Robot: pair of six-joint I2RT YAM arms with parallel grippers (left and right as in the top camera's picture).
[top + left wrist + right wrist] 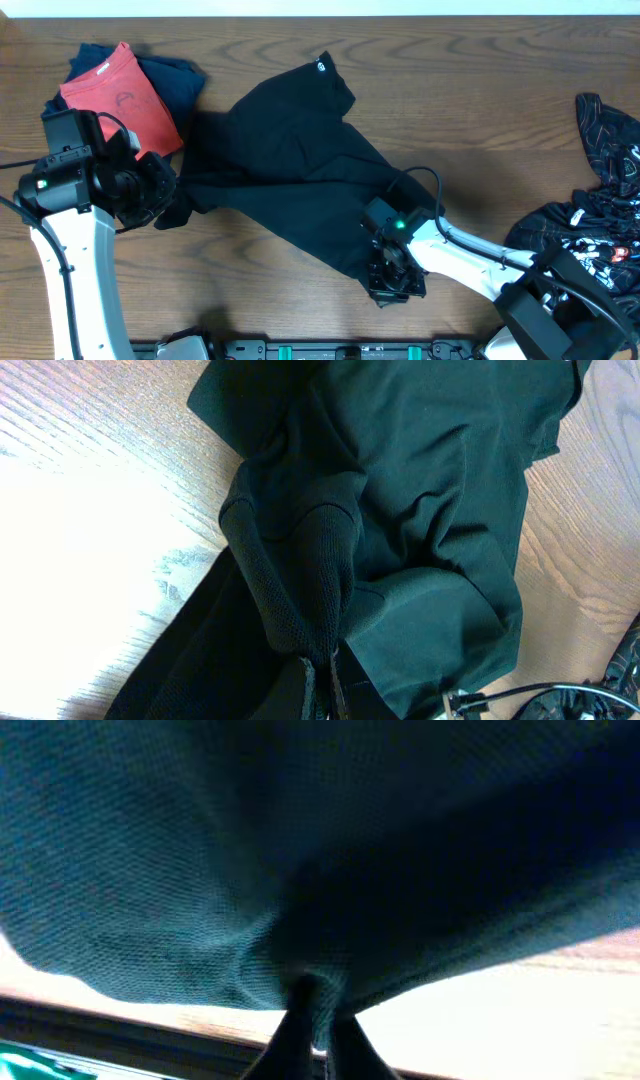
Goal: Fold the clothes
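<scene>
Between the two tools the black garment (290,160) sprawls rumpled on the surface (460,80); left tool (322,678) and right tool (318,1018) each clamp its edge, probably corners. Spreading step; next, draw it taut.

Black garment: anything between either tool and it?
Nothing visible. Both tools are shut on the black garment itself: the left tool pinches a fold at its left edge, the right tool its near right corner.

White arms (78,270), black joints (140,187), green lights (400,225)
</scene>
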